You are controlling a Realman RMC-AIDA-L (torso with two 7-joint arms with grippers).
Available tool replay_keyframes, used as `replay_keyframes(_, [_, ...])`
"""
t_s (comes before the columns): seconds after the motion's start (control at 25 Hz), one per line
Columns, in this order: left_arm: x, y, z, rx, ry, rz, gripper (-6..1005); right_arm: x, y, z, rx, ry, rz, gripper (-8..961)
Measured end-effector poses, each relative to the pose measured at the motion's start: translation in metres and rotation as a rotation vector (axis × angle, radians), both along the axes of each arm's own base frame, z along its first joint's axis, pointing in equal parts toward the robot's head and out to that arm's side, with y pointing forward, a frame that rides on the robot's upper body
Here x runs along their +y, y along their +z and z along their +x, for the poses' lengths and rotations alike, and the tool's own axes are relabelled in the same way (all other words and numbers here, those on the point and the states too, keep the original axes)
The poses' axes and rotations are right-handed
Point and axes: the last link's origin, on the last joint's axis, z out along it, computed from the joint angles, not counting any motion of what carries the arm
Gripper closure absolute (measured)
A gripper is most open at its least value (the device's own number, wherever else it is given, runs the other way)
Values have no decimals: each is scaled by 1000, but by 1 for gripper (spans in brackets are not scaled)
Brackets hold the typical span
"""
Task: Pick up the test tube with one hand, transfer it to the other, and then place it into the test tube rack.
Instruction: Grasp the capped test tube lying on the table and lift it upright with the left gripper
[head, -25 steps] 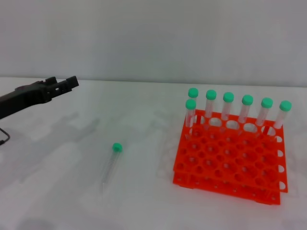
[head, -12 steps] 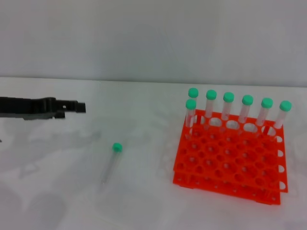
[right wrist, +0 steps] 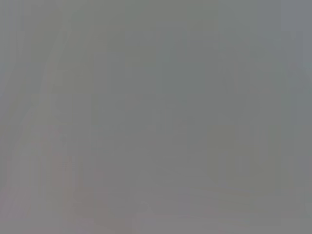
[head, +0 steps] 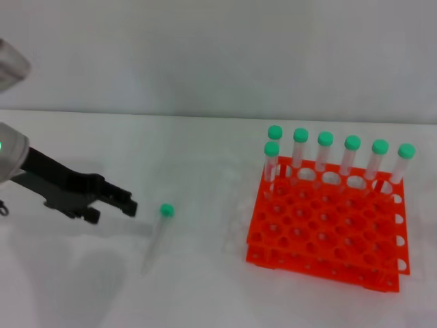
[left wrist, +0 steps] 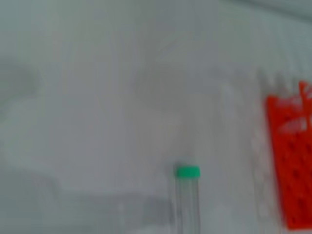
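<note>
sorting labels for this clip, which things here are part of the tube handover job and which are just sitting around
Part of the job:
- test tube, lying loose on the table, green cap toward the far side
- left gripper, close beside the tube's cap, not touching it
- test tube rack, orange-red

Just sitting around:
- seven green-capped tubes standing upright along the rack's back
- white table

The right gripper is out of view.

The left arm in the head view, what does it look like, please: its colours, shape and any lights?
The left arm has a thick silver-white casing with a small green light on it. From it a slim black link runs out to the black left gripper, which ends in narrow, blocky fingers. No cable or label shows clearly. The right arm is not in view.
</note>
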Motion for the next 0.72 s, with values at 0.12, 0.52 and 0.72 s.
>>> replay_keyframes(0.12, [3,-15,4,26,21,-57,122,1,1,-1,-3,4,5,119])
replay_keyframes(0.52, [14,-48,-4,129,43,-78,123,4,5,-2,5,3,27,124])
replay_keyframes(0.72, [16,-56,-4,142,33,-78,124,4,5,-2,5,4,27,127])
